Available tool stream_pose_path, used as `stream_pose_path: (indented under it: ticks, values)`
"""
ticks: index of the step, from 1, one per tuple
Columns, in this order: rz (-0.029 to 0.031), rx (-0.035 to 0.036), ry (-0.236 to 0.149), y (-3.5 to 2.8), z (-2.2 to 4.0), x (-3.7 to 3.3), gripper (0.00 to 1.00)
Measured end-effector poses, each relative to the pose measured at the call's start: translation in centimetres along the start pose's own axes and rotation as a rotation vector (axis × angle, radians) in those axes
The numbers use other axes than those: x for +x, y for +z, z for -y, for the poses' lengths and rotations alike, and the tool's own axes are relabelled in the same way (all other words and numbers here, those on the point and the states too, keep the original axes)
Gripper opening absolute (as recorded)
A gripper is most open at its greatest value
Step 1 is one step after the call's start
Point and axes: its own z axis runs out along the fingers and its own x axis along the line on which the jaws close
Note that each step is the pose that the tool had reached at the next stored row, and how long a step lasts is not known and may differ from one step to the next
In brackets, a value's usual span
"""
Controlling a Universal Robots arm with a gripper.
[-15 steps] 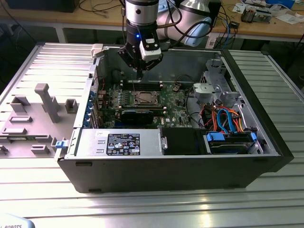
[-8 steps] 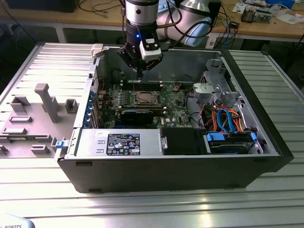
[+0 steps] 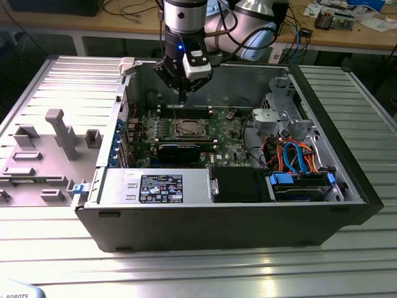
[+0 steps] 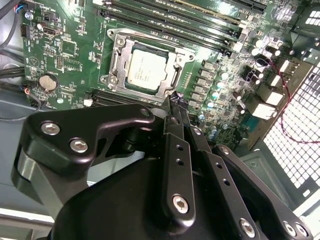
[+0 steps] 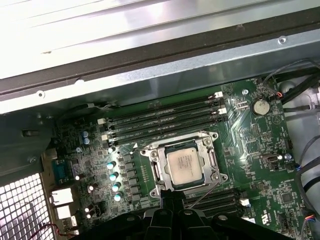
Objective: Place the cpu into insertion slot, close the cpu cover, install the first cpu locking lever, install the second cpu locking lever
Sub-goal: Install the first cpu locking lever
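- Ribbed metal table (image 3: 186, 273) takes up the near ground in the exterior view. An open black computer case (image 3: 217, 226) lies on it with the inside facing up.
- At the exterior view's left, a grey moulded fixture (image 3: 56, 136) rests on the table beside the case. A wooden workbench (image 3: 347, 31) stands at the far side and carries cables and small parts.
- The exterior view gives the case layout. A labelled power supply (image 3: 155, 186) runs along the near wall, and a drive bay (image 3: 298, 155) with blue and orange cables sits toward the exterior view's right. The green motherboard (image 3: 217, 133) lies farther in.
- The gripper (image 3: 181, 96) hangs above the motherboard, just beyond the far edge of the socket.
- Both wrist views give the socket detail. The cpu (image 5: 183, 166) sits in the insertion slot (image 5: 152, 155) with its silver top up. The cpu cover (image 5: 210, 160) lies flat over it, and the chip shows through the window.
- In the second wrist view, the fingers (image 4: 176, 150) are pressed together with nothing between them. The tips are near one corner of the socket.
- The first wrist view adds the long memory slots (image 5: 160, 125) beside the socket and a coin battery (image 5: 259, 106).
- The second wrist view adds a perforated panel (image 4: 295, 140) with a red wire crossing it.
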Motion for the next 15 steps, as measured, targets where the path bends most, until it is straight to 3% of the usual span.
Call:
stream_pose_path:
  ticks: [7, 8, 15]
  values:
    - [-0.0009, 0.0001, -0.055, 0.0, 0.0, 0.0, 0.11]
    - [-0.0016, 0.0002, -0.093, 0.0, 0.04, 0.18, 0.11]
    - [-0.0018, 0.0002, -0.11, 0.0, 0.05, 0.19, 0.11]
